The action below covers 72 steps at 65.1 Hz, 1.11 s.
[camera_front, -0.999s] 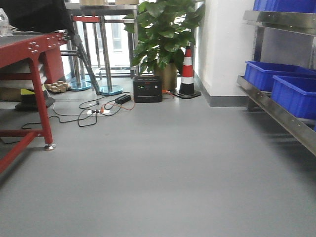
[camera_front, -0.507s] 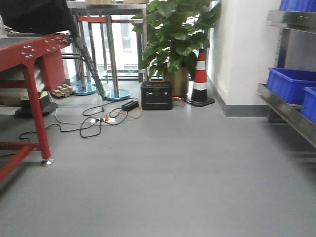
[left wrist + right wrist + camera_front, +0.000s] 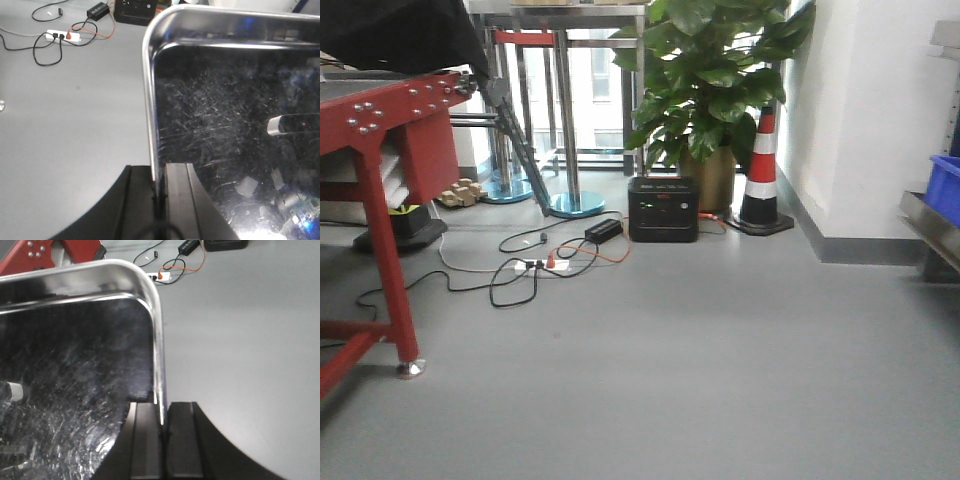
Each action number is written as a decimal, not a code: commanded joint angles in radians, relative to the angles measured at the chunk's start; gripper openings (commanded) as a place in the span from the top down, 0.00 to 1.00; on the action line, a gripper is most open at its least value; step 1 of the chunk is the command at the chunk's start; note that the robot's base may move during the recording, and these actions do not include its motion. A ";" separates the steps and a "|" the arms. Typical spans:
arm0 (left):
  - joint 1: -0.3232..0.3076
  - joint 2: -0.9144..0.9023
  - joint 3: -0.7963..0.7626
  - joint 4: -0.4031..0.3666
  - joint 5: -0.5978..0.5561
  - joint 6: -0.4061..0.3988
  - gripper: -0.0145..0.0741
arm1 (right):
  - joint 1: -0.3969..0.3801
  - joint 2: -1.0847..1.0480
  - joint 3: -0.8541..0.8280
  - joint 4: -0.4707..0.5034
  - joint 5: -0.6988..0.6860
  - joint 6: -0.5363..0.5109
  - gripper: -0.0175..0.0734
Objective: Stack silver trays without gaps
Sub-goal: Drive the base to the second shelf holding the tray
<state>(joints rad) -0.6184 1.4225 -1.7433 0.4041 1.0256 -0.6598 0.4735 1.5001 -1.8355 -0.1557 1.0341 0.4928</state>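
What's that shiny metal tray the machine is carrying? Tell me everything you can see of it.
The silver tray is a shallow steel pan with rounded corners and a thin out-turned rim, mirror-shiny yet finely scratched inside. It looks empty and is held above the grey floor. The left fingers pinch one side rim, the right fingers the opposite one.

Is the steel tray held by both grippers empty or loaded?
Empty where visible: the shiny rectangular steel tray shows only scratched floor and reflections.
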 commanded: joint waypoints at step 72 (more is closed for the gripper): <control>-0.005 -0.010 -0.008 0.058 -0.027 0.002 0.85 | -0.001 -0.007 -0.010 -0.008 -0.078 0.003 0.88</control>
<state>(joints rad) -0.6184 1.4225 -1.7433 0.4499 1.0193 -0.6598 0.4735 1.5001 -1.8355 -0.1482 1.0067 0.4928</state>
